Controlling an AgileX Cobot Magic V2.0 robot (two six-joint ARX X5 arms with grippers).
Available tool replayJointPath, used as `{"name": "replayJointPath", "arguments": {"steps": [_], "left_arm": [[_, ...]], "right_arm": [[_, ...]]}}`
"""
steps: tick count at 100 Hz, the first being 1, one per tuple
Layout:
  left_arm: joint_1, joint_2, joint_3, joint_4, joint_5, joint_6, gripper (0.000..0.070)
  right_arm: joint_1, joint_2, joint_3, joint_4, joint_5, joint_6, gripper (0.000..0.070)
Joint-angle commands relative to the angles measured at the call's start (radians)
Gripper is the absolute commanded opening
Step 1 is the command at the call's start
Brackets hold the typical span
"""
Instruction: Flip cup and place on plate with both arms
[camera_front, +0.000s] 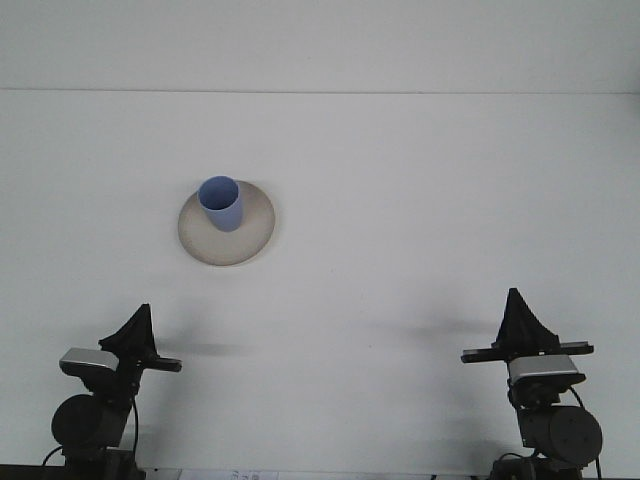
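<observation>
Looking over the table (420, 200), you see the blue cup (221, 203) standing upright with its mouth up, on the beige plate (250, 232), a little toward the plate's left rear part. So the task seems to be at its end: the cup is already flipped and placed, and I judge that nothing remains except to keep both arms parked.

Both grippers are held above the table at the near edge and well apart from the plate. The left gripper (137, 330) and the right gripper (518, 322) each show only a dark pointed shape, the fingers being together.

If you need any next move, it calls for no contact with the cup. The room between the arms and the plate is wide, and the plate lies far from every table edge.
</observation>
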Motion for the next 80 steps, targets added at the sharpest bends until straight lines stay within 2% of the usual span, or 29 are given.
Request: {"name": "replayJointPath", "arguments": {"steps": [1,19,80], "left_arm": [[0.001,-0.001,-0.019,0.016,0.002,0.001,0.0012],[0.001,-0.001,-0.019,0.016,0.002,0.001,0.0012],[0.001,0.0,-0.019,0.016,0.002,0.001,0.0012]], "right_arm": [[0.0,-0.053,-0.033,0.012,0.0,0.003,0.0],[-0.004,-0.161,-0.134,0.043,0.001,0.003,0.0],[-0.013,-0.161,-0.134,-0.024,0.0,0.003,0.0]]}}
